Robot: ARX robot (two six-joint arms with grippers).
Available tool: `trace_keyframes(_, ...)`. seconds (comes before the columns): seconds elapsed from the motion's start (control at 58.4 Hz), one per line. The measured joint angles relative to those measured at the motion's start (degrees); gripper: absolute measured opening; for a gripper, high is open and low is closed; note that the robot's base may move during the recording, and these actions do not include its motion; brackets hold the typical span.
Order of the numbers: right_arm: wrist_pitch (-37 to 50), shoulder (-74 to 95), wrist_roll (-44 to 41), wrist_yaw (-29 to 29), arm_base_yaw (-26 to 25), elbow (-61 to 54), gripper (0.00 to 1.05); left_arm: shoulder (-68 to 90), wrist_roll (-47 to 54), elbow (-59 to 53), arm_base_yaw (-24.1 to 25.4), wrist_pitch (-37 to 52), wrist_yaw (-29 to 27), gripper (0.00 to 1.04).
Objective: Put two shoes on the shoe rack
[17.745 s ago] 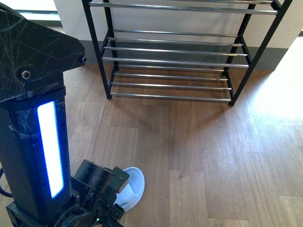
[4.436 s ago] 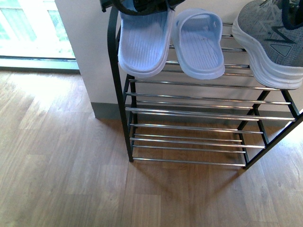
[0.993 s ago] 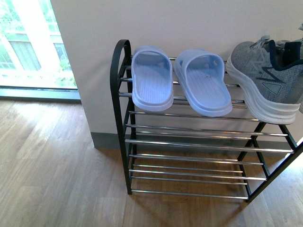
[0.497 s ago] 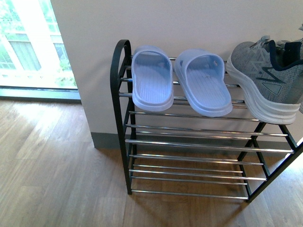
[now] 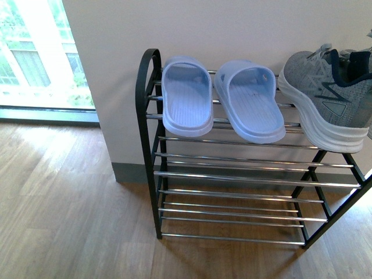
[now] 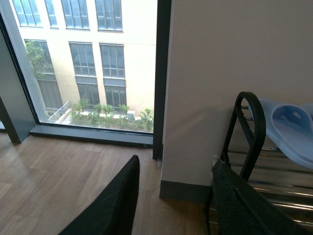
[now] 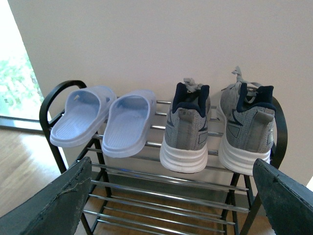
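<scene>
Front view: neither arm shows. The shoe rack (image 5: 148, 104) stands against the wall with two pale blue sandals (image 5: 187, 96) side by side on its top shelf, soles resting on the chrome rods, and a grey sneaker (image 5: 325, 102) beside them; the lower shelves hold nothing.

Left wrist view: the left tool (image 6: 173, 200) is raised and level, its two dark fingers (image 6: 115, 205) spread apart and holding nothing. Ahead of it are the wall and a window; the rack's rounded black end and part of one sandal (image 6: 288, 127) lie just beyond its one finger.

Right wrist view: the right tool (image 7: 171, 200) is also spread wide and empty, facing the rack. Straight ahead, on the top shelf, sit both sandals and both sneakers (image 7: 188, 127), heels toward the tool.
</scene>
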Motion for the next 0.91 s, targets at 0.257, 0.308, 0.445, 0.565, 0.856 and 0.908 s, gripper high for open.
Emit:
trace_keyframes(0.257,0.0,0.0,0.0,0.0,0.0,0.0,0.96,0.0,0.0,0.0,0.0,0.0,0.0,0.91)
trace_keyframes(0.308,0.0,0.0,0.0,0.0,0.0,0.0,0.96,0.0,0.1,0.0,0.0,0.0,0.0,0.97)
trace_keyframes(0.445,0.0,0.0,0.0,0.0,0.0,0.0,0.96,0.0,0.1,0.0,0.0,0.0,0.0,0.96)
trace_keyframes(0.565,0.0,0.0,0.0,0.0,0.0,0.0,0.96,0.0,0.1,0.0,0.0,0.0,0.0,0.95)
trace_keyframes(0.856,0.0,0.0,0.0,0.0,0.0,0.0,0.96,0.0,0.1,0.0,0.0,0.0,0.0,0.95)
trace_keyframes(0.908,0.0,0.0,0.0,0.0,0.0,0.0,0.96,0.0,0.1,0.0,0.0,0.0,0.0,0.95)
